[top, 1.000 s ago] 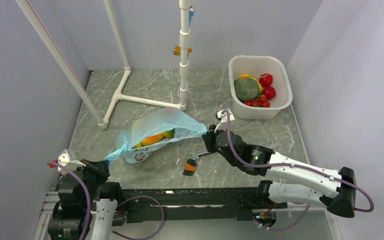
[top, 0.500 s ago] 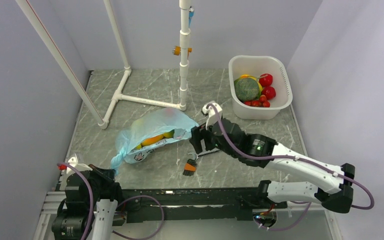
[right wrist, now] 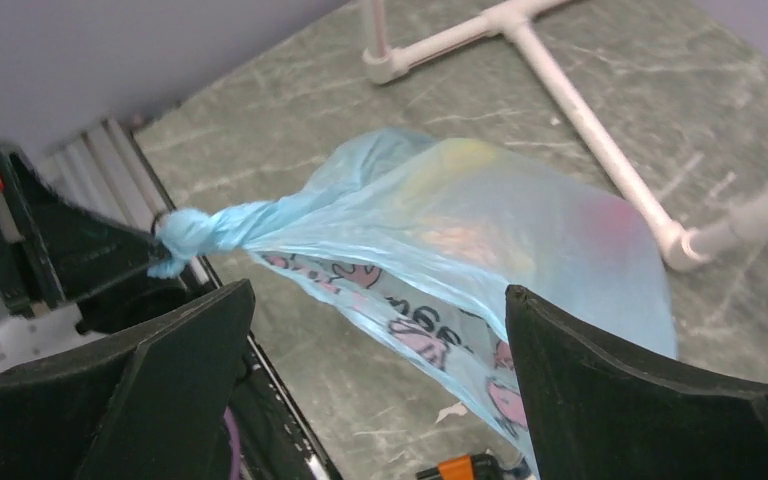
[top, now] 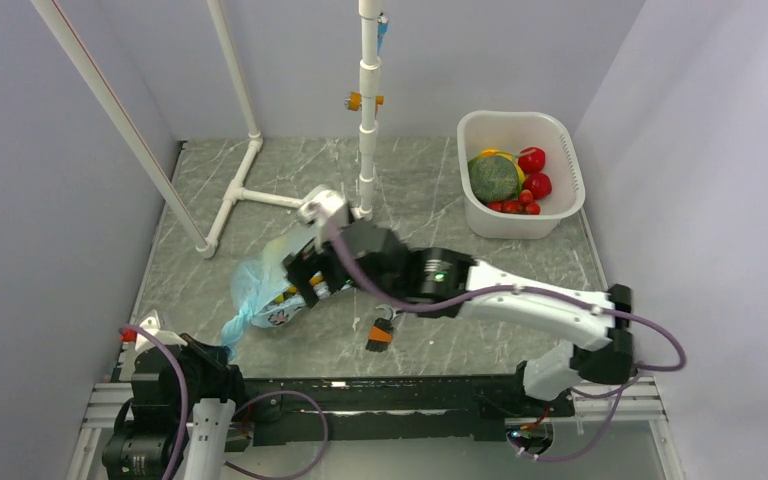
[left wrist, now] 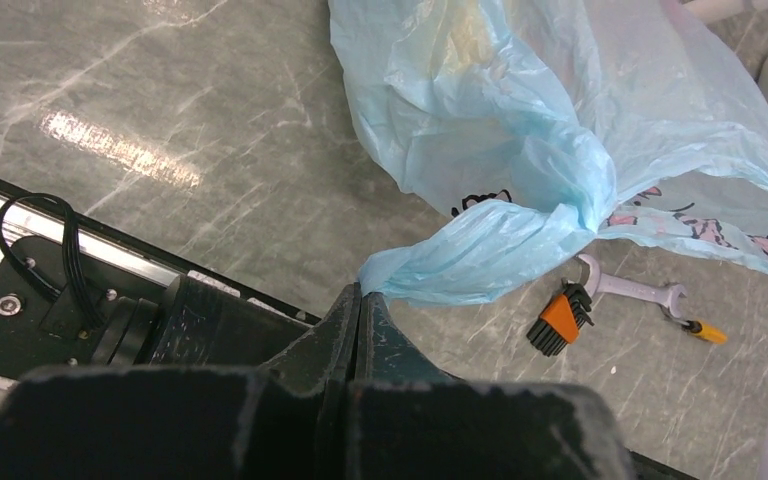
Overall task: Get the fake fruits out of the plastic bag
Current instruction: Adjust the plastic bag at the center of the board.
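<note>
Currently the plastic bag [top: 260, 285] lies on the grey marbled table [top: 440, 210], left of centre and near the front edge. One end is drawn out into a twisted tail toward my left arm.

Left gripper [left wrist: 360, 292]: fingers clamped together on the tip of that tail. The wrist view shows the blue film pinched right at the fingertips and held off the table there.

Right gripper [right wrist: 375, 295]: fingers spread wide, hanging over the bag. The bag's body fills the gap between them in the wrist view. I cannot tell whether either finger touches the film. In the top view the right arm reaches across the table from right to left, and its wrist covers part of the bag.

Fake fruits [right wrist: 465, 170]: inside the bag, showing as yellow and reddish tints through the film, with some orange and yellow in plain view at the bag's open mouth. I cannot tell which fruit is which. The pink-and-white print shows on the bag's lower side.

Elsewhere: white tub [top: 560, 215] at the far right of the table, well apart from the bag, holding a green broccoli head among smaller red pieces. White pipe frame [top: 260, 197] stands behind the bag. Wrench [left wrist: 628, 290] and orange hex-key set [left wrist: 560, 318] lie on the table near the bag's right end.
</note>
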